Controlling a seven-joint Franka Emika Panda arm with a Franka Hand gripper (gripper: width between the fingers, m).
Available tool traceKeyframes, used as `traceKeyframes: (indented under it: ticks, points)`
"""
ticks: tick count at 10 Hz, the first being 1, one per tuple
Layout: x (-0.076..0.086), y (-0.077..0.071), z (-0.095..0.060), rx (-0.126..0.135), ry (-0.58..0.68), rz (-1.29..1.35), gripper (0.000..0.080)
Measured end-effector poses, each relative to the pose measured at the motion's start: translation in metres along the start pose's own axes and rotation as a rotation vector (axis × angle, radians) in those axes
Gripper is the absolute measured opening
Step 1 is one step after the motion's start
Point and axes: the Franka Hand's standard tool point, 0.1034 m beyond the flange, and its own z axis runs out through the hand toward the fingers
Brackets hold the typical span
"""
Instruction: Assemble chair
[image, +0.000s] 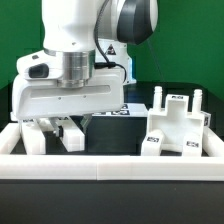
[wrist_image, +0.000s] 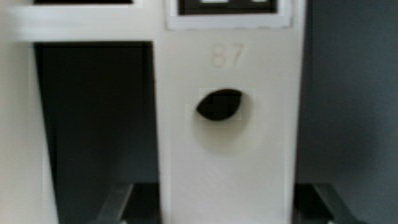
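My gripper (image: 62, 130) is down at the table on the exterior view's left. In the wrist view a white chair piece (wrist_image: 228, 140) with a round dark hole (wrist_image: 219, 104) and a tag at its far end runs straight between my jaws. My gripper (wrist_image: 228, 208) has a dark finger (wrist_image: 139, 205) against each side of the piece, so it is shut on it. In the exterior view, white parts (image: 40, 138) show beside the fingers, partly hidden by the hand. A partly joined white chair structure (image: 176, 128) with upright pegs stands on the exterior view's right.
A long white border wall (image: 110, 165) runs along the front of the table. Black table top (image: 112, 130) lies between my gripper and the chair structure. A green backdrop is behind.
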Motion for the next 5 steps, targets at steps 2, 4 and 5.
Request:
traceKeyframes:
  ticks: [2,4,5]
  points:
    - [0.0000,0.0000,0.0000,0.000,0.000,0.000,0.0289]
    - [0.0006,-0.0015,-0.0007,0.001,0.001,0.044,0.0289]
    - [0.0038,-0.0090,-0.0058,0.002,0.005,0.158,0.0289]
